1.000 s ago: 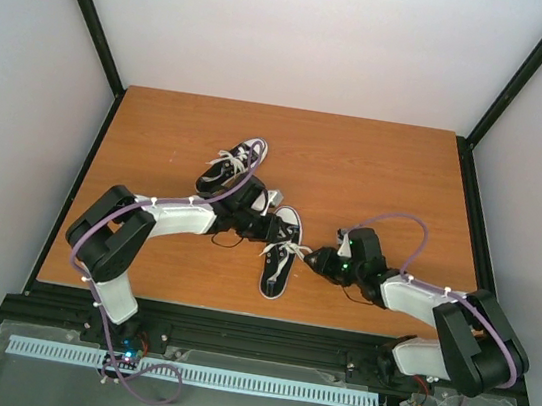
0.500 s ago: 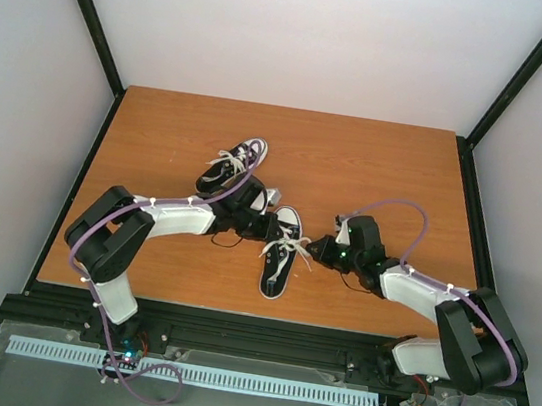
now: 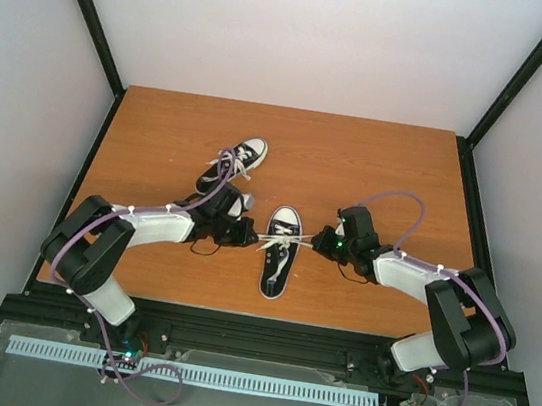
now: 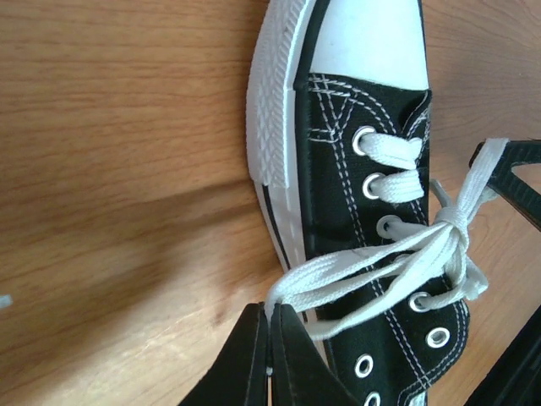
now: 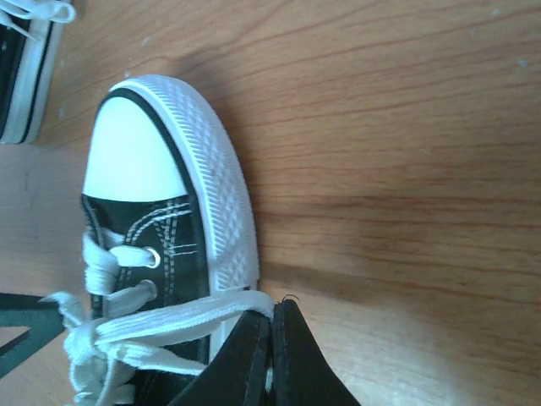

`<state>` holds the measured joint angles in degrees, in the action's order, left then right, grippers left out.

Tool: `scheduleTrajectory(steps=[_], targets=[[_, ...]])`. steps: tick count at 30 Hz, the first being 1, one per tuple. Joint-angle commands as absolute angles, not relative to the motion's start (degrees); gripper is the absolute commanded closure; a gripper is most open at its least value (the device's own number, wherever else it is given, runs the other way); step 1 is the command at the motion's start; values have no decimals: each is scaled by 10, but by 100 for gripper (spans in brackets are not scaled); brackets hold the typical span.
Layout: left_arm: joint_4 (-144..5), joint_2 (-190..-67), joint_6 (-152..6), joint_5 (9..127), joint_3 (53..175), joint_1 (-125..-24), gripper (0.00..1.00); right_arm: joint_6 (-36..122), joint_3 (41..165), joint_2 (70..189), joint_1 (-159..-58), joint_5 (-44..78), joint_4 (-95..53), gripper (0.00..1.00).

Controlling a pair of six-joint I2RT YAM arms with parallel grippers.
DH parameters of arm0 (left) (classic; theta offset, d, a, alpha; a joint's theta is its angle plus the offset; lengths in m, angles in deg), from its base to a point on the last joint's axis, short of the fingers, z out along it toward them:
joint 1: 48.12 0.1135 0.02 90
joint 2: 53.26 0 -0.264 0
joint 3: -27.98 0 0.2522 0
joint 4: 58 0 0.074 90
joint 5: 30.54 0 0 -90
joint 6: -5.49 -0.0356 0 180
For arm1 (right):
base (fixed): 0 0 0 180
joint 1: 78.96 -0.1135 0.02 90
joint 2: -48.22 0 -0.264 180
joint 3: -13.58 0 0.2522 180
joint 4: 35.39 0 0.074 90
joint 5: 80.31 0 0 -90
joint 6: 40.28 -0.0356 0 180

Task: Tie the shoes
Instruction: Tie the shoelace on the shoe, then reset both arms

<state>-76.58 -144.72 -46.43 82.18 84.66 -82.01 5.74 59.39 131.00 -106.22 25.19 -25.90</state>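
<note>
The left claw point(image 4: 270, 315), half open a second ago, is now pinched shut on a loop of flat white lace point(image 4: 363, 271) and has drawn leftward. The small black canvas sneaker with a white toe cap point(image 3: 278, 260) lies front-centre on the brown wooden tabletop point(image 3: 397, 170). The right claw point(image 5: 272, 311) has likewise clamped its loop and moved slightly toward the far side of the table. With the lace taut, the bow is probably being cinched. The matching second sneaker point(image 3: 234, 166) lies behind-left. No writing is legible.

I have both arms reaching low and inward, left end effector point(image 3: 247, 232) and right end effector point(image 3: 320, 240) facing each other, jaws pinched tight.
</note>
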Motion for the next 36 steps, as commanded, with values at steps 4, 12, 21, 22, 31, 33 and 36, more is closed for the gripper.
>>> scheduleTrajectory(steps=[4,12,21,22,31,33,36], targets=[[-790,-1406,-466,813,825,-804,99,53,612,1314,-1057,215,-233,97],[-814,-1371,-468,799,800,-790,99,52,594,1278,-1054,201,-198,97],[-835,-1342,-469,802,792,-788,99,62,562,1221,-1054,226,-163,97],[-835,-1342,-469,802,790,-788,99,65,560,1216,-1054,232,-158,97],[-826,-1359,-459,803,781,-787,99,75,520,1209,-1054,248,-154,97],[-826,-1359,-457,800,780,-787,99,73,513,1213,-1054,249,-160,97],[-830,-1355,-456,792,779,-787,99,72,508,1215,-1054,247,-164,97]])
